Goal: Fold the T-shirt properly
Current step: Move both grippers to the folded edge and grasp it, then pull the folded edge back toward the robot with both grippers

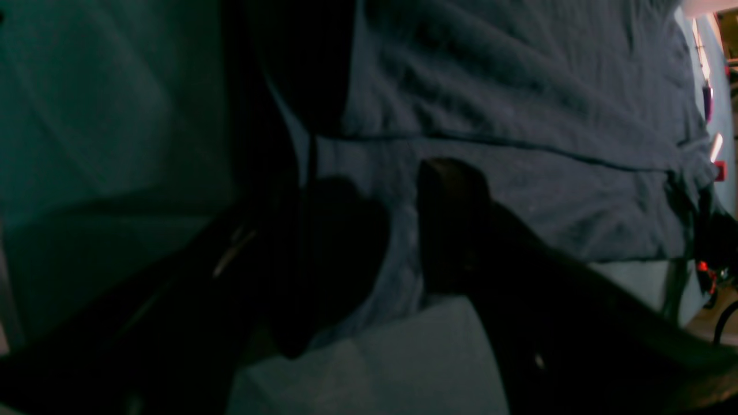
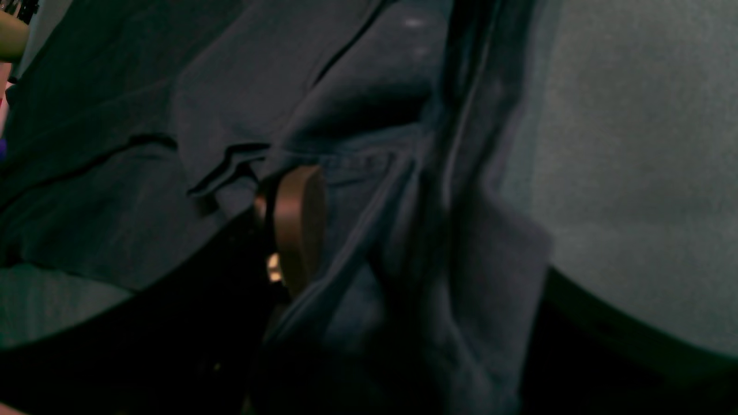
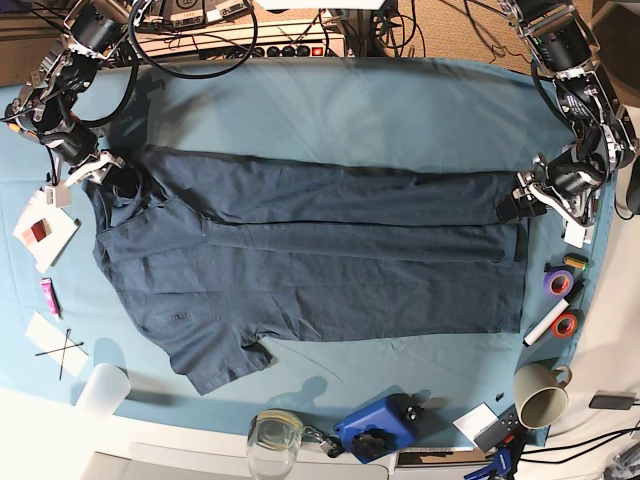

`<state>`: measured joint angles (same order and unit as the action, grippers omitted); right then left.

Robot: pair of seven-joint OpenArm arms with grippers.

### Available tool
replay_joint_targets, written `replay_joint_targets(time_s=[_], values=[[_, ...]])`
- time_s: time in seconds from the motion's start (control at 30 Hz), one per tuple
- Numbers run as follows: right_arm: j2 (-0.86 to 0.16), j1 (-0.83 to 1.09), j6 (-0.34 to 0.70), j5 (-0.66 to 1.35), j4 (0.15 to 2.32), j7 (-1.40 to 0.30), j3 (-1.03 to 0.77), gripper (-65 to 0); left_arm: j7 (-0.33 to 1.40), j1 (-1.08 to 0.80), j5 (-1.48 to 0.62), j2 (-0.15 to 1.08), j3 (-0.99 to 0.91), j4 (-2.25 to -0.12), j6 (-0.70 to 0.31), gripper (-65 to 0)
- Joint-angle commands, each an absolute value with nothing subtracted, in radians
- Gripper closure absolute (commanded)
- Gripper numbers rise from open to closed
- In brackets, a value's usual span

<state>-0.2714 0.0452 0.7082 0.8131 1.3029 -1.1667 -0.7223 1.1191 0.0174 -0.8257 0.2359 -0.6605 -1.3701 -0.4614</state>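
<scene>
Base view has the T-shirt (image 3: 310, 265) lengthwise across the tablecloth (image 3: 350, 110), left gripper (image 3: 515, 205) spread over its hem end, right gripper (image 3: 120, 185) closing over bunched, half-hidden collar-end fabric.

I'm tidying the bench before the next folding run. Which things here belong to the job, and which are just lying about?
Belongs to the job:
T-shirt
teal tablecloth it lies on
left gripper, at its hem end
right gripper, at its collar end

Just lying about:
mug
tape rolls
glass jar
blue device
white cup
</scene>
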Motion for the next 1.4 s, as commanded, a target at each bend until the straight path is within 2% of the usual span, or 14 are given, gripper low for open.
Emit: replay_joint_targets(time_s=[0.0, 0.1, 0.2, 0.27, 0.63, 0.9, 1.13, 1.37], values=[[-0.272, 0.055, 0.698, 0.744, 1.299, -1.254, -0.715, -26.6, 1.194, 0.009, -0.779, 0.238, -0.657, -1.364, -0.447, -29.4], [-0.272, 0.055, 0.698, 0.767, 1.299, -1.254, -0.715, -13.8, 1.260, 0.009, -0.846, 0.238, -0.657, -1.364, -0.447, -20.2], [-0.272, 0.055, 0.698, 0.815, 1.300, -1.253, -0.715, 0.0, 1.298, 0.009, -0.892, 0.239, -0.657, -1.364, -0.447, -6.7], [-0.272, 0.055, 0.698, 0.844, 1.301, -1.253, -0.715, 0.0, 1.298, 0.009, -0.894, 0.240, -0.657, -1.365, -0.447, 0.0], [-0.283, 0.055, 0.698, 0.959, 1.306, -1.273, -0.749, 0.0, 1.327, 0.008, -0.895, 0.315, -0.657, -1.428, -0.420, 0.0], [-0.283, 0.061, 0.698, 1.034, 1.378, -1.396, -0.798, 0.0, 1.362, -0.010, -0.967, 0.361, -0.657, -1.430, -0.447, 0.0], [-0.283, 0.140, 0.698, 1.062, 1.541, -1.396, -0.800, 0.0, 1.371, -0.104, -1.031, 0.418, -0.657, -1.441, -0.447, 0.0], [-0.283, 0.240, 0.698, 1.085, 1.571, -1.396, -0.801, 0.0, 1.396, -0.174, -1.129, 0.432, -0.657, -1.443, -0.483, 0.0]])
